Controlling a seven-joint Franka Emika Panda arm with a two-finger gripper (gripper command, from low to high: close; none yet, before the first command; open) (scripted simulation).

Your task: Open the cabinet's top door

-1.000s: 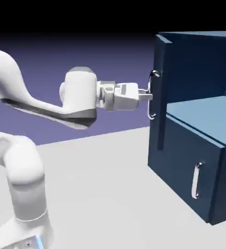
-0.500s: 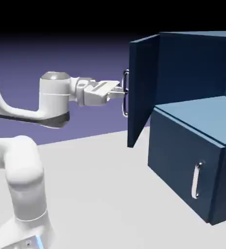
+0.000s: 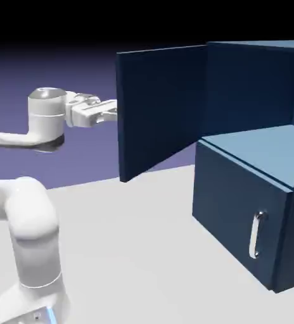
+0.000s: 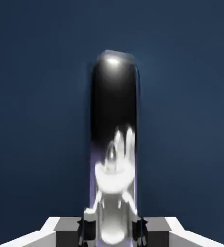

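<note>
The dark navy cabinet (image 3: 251,82) stands at the exterior view's right. Its top door (image 3: 162,107) is swung wide open, its inner face turned toward the camera and its free edge pointing left. My gripper (image 3: 111,109) reaches that free edge from the left; the door hides the handle in this view. In the hand view the silver bar handle (image 4: 114,120) rises large and shiny between my fingertips (image 4: 87,226), with the door's navy panel (image 4: 36,96) behind it. The gripper (image 4: 113,229) is shut on the handle.
Behind the open door the upper compartment shows a light-blue shelf (image 3: 263,145). The lower panel (image 3: 238,209) is closed, with its small silver handle (image 3: 256,234). My white arm (image 3: 29,253) rises at the lower left over the grey table (image 3: 143,253).
The top door has swung from partly open to wide open. My gripper moved left with the handle in it, and the arm folded back.
</note>
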